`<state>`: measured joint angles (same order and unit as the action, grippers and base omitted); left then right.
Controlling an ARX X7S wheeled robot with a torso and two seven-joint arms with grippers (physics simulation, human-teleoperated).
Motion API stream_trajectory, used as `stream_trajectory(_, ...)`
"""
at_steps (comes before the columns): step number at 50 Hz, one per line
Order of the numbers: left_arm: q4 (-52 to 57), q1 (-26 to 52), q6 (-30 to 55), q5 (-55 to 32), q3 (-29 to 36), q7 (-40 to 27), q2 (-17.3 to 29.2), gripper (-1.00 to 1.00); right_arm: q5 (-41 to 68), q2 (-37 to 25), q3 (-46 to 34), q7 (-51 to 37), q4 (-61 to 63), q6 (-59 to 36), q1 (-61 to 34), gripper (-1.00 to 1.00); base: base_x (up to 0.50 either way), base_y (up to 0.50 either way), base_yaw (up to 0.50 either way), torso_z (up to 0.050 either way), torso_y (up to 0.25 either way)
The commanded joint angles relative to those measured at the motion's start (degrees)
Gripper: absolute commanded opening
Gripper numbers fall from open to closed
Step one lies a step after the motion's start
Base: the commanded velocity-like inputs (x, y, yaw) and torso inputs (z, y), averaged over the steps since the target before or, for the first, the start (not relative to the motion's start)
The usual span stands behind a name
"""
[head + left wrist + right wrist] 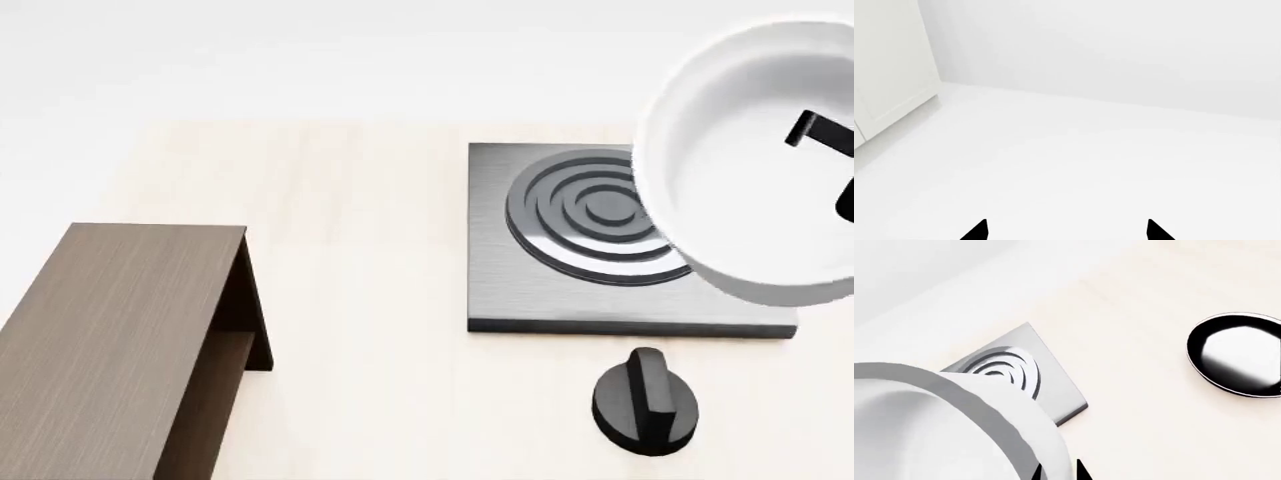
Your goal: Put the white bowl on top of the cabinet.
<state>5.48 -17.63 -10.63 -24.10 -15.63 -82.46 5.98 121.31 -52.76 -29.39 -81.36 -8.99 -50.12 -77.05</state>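
The white bowl (754, 170) hangs in the air at the right of the head view, above the right part of the grey stove plate (534, 290). My right gripper (1061, 471) is shut on the bowl's wall (954, 430), one tip inside and one outside. A black finger (817, 130) shows inside the bowl. The dark brown cabinet (114, 340) stands at the lower left, its flat top bare and well apart from the bowl. My left gripper (1067, 230) is open and empty, facing a white floor and wall, and does not show in the head view.
A black knob-like lid (646, 402) lies on the pale wooden table (360, 200) in front of the stove plate. The black frying pan (1234, 354) lies on the table to the right of the plate. A white cupboard door (887, 70) stands near the left gripper.
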Motion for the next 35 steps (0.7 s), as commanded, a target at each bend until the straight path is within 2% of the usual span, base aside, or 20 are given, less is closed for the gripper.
stream_trajectory(1,0.0,0.0,-0.2,-0.3,0.0,0.0,0.0,1.00,-7.9,10.8,-5.6,5.6,-12.0,-4.4,-13.5,-1.00,0.00,0.00,0.00,0.000,0.000)
stream_trajectory(7,-0.3,-0.1,-0.5,-0.6,-0.1,0.2,0.1,1.00,-12.3,17.4,-8.8,11.4,-18.6,-5.2,-17.3,-1.00,0.00,0.00,0.00,0.000,0.000)
stream_trajectory(15,-0.3,-0.1,-0.6,-0.7,0.0,0.1,0.1,1.00,-17.3,23.2,-12.4,17.7,-27.2,-6.2,-22.4,-1.00,0.00,0.00,0.00,0.000,0.001)
stream_trajectory(35,-0.7,-0.1,-1.1,-1.4,0.0,0.5,0.2,1.00,-27.1,34.5,-20.4,35.4,-44.4,-6.9,-29.1,-1.00,0.00,0.00,0.00,0.001,0.001)
